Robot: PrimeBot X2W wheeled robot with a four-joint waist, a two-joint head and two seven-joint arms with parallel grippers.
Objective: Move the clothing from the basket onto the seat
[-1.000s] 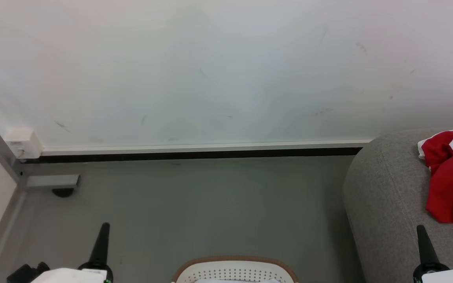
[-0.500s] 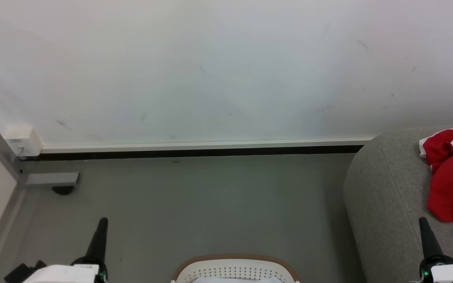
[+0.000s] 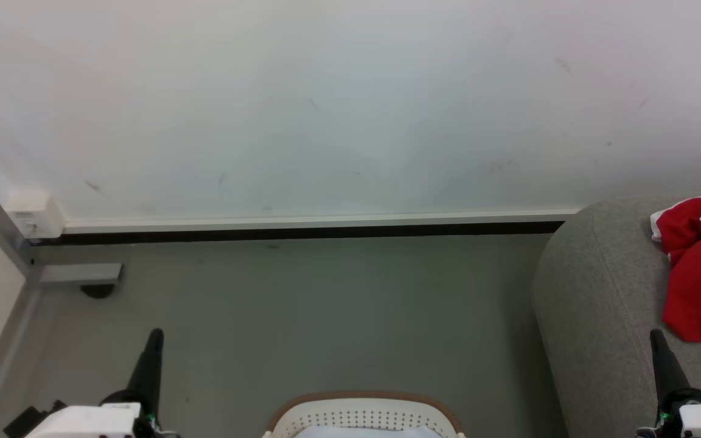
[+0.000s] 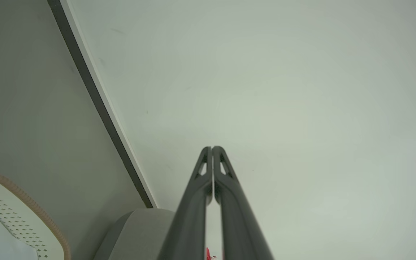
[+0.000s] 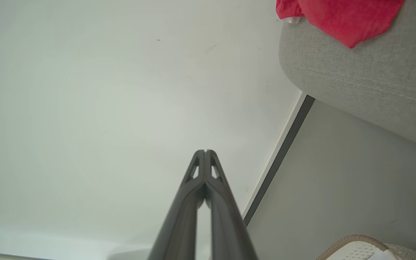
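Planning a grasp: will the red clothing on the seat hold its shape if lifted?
Probably not: the clothing lies crumpled in folds, so likely floppy. Its thin corner lies flat on the seat, so probably light for its size.

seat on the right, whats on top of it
A crumpled red garment with a white part lies on the grey seat. The fabric covers the cushion beneath it, and both run past the picture's right edge, so anything further along is unseen.
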